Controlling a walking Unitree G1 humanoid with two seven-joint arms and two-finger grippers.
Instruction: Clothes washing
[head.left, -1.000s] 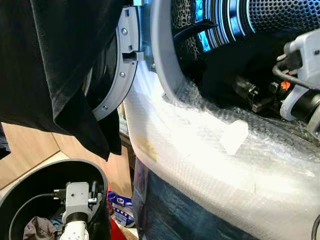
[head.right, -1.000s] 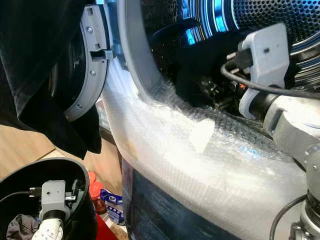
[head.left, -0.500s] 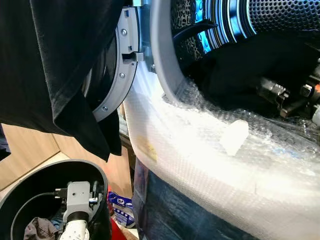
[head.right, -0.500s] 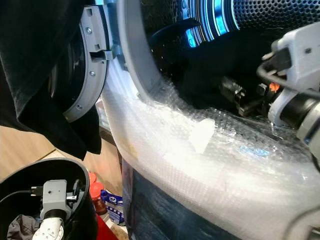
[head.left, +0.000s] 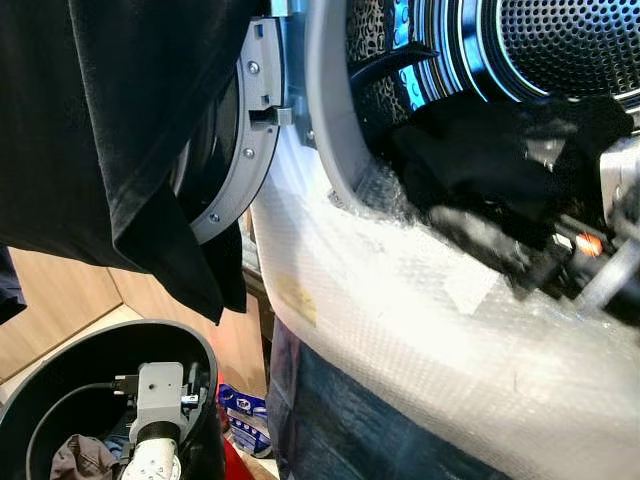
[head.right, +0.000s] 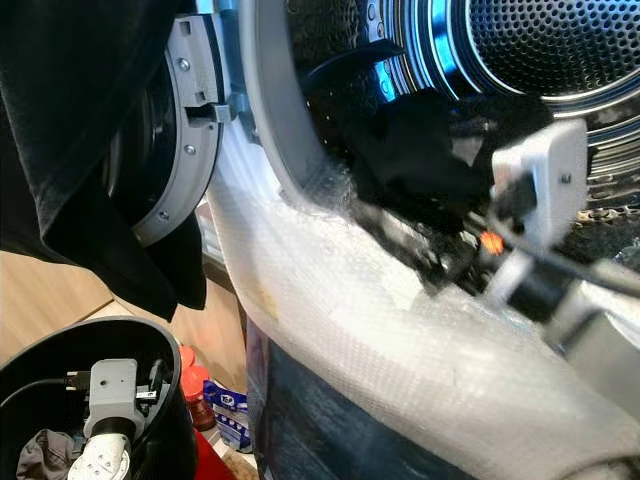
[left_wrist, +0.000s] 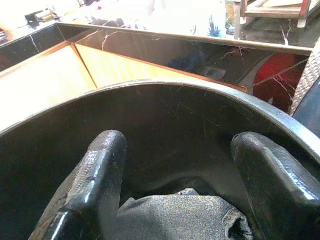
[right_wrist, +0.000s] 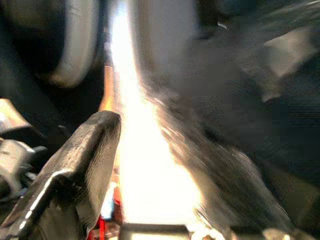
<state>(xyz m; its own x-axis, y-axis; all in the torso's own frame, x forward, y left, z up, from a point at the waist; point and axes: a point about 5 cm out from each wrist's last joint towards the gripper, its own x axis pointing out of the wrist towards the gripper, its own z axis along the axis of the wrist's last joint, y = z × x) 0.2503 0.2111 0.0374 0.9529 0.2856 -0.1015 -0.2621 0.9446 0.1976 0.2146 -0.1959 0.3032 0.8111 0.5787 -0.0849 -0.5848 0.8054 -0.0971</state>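
Black garment (head.right: 415, 150) beside right gripper (head.right: 405, 235)

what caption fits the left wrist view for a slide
Left tool open inside the black bin, above a grey garment.

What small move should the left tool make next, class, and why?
Probably lower the left tool and close it on the grey garment: its fingers stand open just above that cloth inside the black bin, while the right tool is at the washer's bubble-wrapped rim.
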